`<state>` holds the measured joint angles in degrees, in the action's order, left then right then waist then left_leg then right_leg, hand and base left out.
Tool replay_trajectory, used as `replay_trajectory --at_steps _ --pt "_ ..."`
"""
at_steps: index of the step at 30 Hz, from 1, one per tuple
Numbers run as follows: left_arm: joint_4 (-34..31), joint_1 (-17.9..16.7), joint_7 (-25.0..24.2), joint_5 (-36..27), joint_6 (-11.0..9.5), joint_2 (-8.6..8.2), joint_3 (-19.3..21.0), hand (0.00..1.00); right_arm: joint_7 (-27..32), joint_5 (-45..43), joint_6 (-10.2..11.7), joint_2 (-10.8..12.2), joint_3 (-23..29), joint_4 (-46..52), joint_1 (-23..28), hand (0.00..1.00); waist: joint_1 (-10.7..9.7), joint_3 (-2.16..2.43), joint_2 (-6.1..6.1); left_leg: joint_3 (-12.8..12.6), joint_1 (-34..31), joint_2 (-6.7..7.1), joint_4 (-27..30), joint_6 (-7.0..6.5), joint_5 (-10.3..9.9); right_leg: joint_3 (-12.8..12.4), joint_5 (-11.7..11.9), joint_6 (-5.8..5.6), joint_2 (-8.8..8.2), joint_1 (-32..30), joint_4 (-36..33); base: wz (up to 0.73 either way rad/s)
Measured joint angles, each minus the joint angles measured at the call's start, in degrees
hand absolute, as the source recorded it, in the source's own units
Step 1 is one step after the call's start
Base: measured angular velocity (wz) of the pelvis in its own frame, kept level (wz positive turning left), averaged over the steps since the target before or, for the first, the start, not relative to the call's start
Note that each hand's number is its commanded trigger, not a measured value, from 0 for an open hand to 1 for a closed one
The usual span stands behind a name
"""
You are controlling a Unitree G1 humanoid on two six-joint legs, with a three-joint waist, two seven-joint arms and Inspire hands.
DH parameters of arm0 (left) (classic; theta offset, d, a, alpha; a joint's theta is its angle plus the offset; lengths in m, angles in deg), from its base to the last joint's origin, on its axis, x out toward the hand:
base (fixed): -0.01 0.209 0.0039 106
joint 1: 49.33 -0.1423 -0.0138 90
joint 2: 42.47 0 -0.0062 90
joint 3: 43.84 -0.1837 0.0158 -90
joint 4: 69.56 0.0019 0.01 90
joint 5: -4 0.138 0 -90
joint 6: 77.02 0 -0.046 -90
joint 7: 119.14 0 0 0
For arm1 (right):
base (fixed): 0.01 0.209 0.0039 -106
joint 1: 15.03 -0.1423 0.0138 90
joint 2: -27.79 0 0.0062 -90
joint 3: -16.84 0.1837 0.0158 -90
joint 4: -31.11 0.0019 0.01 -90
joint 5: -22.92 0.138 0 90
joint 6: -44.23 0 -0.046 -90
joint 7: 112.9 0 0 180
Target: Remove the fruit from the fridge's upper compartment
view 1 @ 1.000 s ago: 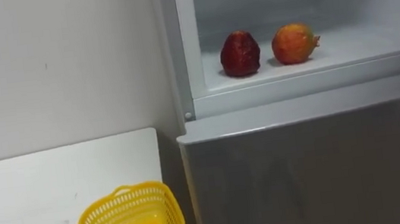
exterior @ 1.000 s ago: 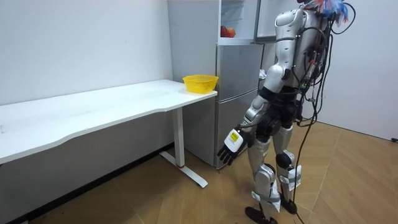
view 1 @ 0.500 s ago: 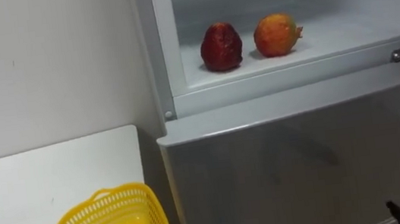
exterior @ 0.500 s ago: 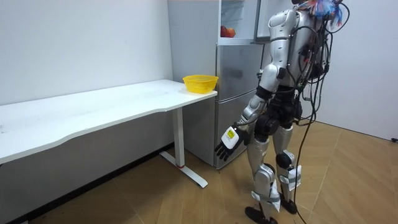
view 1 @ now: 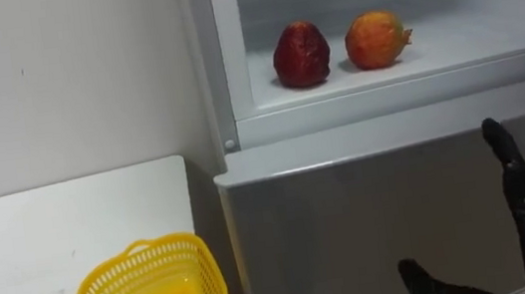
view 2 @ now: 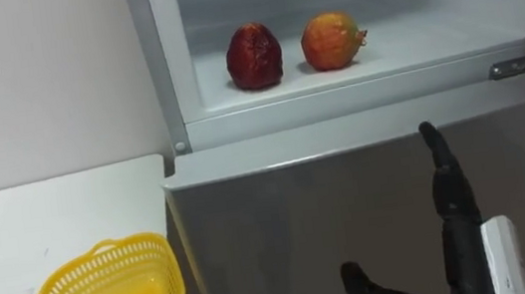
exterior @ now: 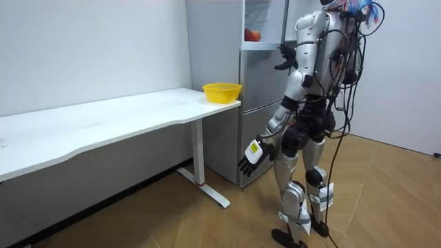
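Plain white wall point(exterior: 89, 48) is running behind a long white table point(exterior: 103, 120), which is standing on white legs point(exterior: 199, 148). Grey fridge point(exterior: 256, 117) is standing just beside the table's far end, backing onto the same wall. Light wood-plank floor point(exterior: 386, 200) is spreading across the room. Even, diffuse light is falling on wall, table and floor alike.
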<state>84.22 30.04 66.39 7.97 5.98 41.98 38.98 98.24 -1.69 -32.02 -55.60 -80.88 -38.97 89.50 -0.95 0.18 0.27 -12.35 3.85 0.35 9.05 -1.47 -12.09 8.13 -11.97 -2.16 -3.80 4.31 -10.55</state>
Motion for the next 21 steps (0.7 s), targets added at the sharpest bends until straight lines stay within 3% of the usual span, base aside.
replay_trajectory --at_steps 7,13,21 --pt "2.04 0.25 -0.92 -0.01 -0.12 0.57 -1.01 0.00 1.72 -0.78 0.23 -0.50 -0.35 1.65 -2.08 0.00 0.06 -0.20 0.04 0.13 -0.15 -0.03 0.00 0.03 0.03 0.27 0.00 -0.01 0.00 -0.05 0.00 0.00" --pt "2.82 0.80 -1.32 0.19 0.11 1.63 -2.50 0.00 3.03 -0.99 0.66 -1.78 -1.30 1.76 -6.61 0.00 0.47 -0.36 -0.95 0.83 -0.14 -0.04 0.10 0.13 0.11 1.48 0.01 0.00 -0.01 0.47 -0.07 0.05" --pt "2.61 0.38 -2.28 2.59 1.94 1.73 -0.72 0.00 3.82 -1.09 0.60 -4.32 0.04 1.73 -11.83 0.00 2.47 0.08 -2.28 1.60 -0.07 -0.06 0.22 0.13 0.11 3.37 0.03 0.02 -0.13 0.70 0.03 0.05"
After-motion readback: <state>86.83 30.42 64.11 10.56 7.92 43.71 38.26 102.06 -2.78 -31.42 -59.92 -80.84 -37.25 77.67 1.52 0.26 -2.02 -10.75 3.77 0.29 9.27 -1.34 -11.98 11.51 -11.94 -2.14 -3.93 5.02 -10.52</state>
